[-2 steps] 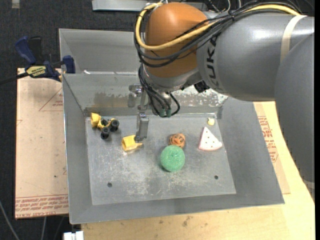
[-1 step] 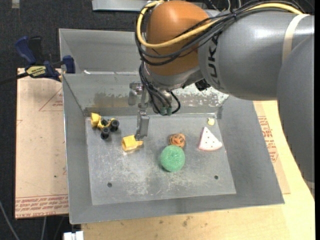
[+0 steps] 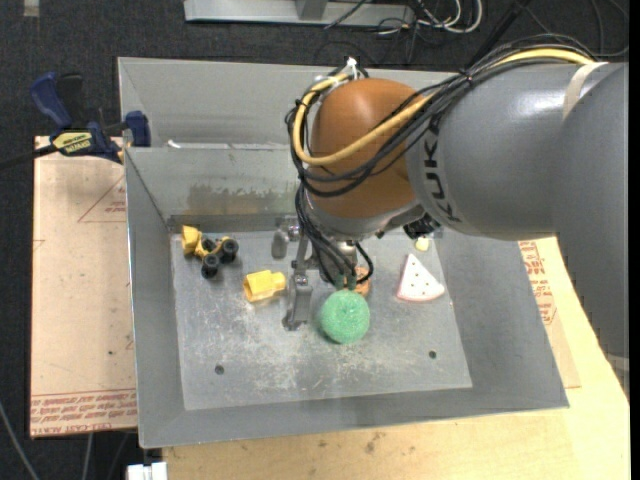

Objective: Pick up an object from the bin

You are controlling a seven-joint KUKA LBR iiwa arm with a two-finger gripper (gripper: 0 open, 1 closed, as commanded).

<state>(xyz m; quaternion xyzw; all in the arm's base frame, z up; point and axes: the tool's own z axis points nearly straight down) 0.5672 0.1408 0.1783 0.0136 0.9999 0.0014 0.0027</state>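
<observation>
From where I stood, the grey metal bin held just a handful of loose things spread over its floor. The big grey arm came in from the right. Its wrist was capped by a rounded orange cover with yellow and black cables looped round it.

The gripper was down low near the middle of the bin floor. It sat in the space between two things. On its left was a small yellow block of squarish plastic, lying just beside it. On its right was a green ball, round and rough-surfaced like foam. The green ball rested on the bin floor at about the centre, slightly toward the front, and was very close against the gripper's right side. I could not make out whether they touched. Nor could I tell whether the gripper was spread wide or drawn narrow, since the wrist and its dark parts hid too much of it. Nothing showed as lifted.

A tiny orange bit peeked out just above the green ball, too small to identify. Further right lay a white wedge with a pink edge, flat on the floor and apart from the gripper. Well to the left, near the back wall, was a yellow-and-black toy piece with small dark wheels.
</observation>
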